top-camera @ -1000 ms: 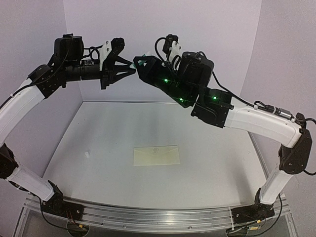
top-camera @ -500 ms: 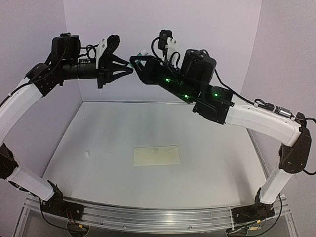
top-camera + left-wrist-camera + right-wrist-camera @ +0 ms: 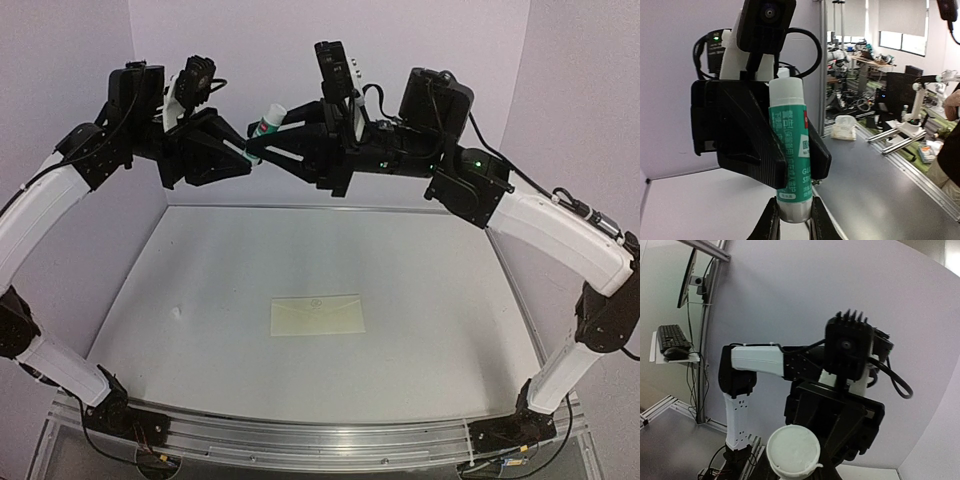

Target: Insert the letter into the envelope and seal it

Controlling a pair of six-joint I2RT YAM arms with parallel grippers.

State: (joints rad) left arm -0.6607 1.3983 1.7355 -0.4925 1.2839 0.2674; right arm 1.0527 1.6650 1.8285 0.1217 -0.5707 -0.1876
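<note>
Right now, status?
Left gripper and right gripper: jaws shut on glue stick, aloft. Envelope flat on table; letter not in view. Nothing on envelope.

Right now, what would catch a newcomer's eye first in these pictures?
High over the table, the left gripper and right gripper are both shut on one green glue stick held between them. Far below, a cream envelope lies flat and untouched near the table's middle.

Green label on glue stick [image 3: 790, 145], partial white "GL", "ST", Chinese characters
</note>
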